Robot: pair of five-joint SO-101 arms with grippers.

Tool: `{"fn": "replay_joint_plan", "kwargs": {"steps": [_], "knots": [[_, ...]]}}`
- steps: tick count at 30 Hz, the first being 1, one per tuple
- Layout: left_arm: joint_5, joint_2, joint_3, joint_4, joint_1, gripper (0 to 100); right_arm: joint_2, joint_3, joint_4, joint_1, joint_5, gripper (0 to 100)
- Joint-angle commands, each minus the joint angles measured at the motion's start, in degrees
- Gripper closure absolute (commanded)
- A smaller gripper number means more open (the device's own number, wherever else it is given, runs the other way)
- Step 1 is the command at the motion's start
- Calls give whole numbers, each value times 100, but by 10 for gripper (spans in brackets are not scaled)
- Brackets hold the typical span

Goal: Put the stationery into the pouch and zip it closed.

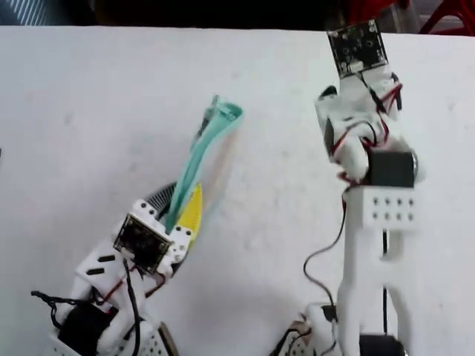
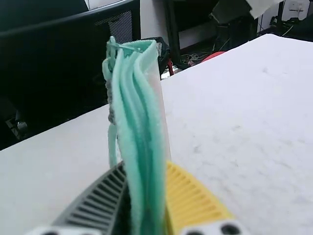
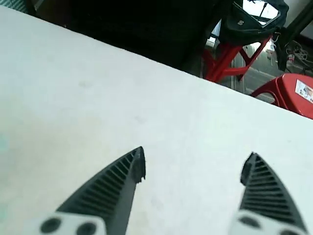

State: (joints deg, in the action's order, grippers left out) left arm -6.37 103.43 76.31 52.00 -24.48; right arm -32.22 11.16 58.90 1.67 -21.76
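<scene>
Left end effector (image 1: 182, 204) is pinching the near end of the pouch (image 1: 191, 163), edge-on between its grey and yellow fingers (image 2: 195, 200). Pouch looks like thin, light, soft fabric, so it will likely flop and fold; grip the seam or zip end, not mid-panel. Long axis runs from the grip toward the table's (image 1: 89, 111) far edge, slanting right in the high view. Can't tell if its far tip touches down. Right end effector (image 3: 195, 159) is spread wide over the table, well apart.

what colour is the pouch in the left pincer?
Mint green. The pouch shows best in the left wrist view.
</scene>
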Motion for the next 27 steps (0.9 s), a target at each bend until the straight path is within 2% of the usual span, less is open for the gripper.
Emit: {"fn": "replay_joint_plan", "kwargs": {"steps": [1, 7, 12, 15, 19, 23, 27], "knots": [[-44, -48, 44, 167, 22, 980, -831, -246, 637, 198, -53, 709], [-35, -48, 44, 158, 22, 980, -1771, -633, 1868, 1297, -44, 752], [-35, -48, 62, 149, 22, 980, -1692, -1363, 2712, 2308, 730, 755], [-35, -48, 62, 26, 57, 980, -1499, -1670, 3090, 2774, 844, 755], [-18, -48, 44, -492, 585, 980, -1446, -1688, 3336, 2712, 844, 757], [-62, -92, 70, -1090, 1059, 980, -1455, -1433, 3582, 2237, 844, 757], [-70, -92, 53, -1521, 1218, 980, -1455, -800, 3547, 1807, 853, 758]]}}
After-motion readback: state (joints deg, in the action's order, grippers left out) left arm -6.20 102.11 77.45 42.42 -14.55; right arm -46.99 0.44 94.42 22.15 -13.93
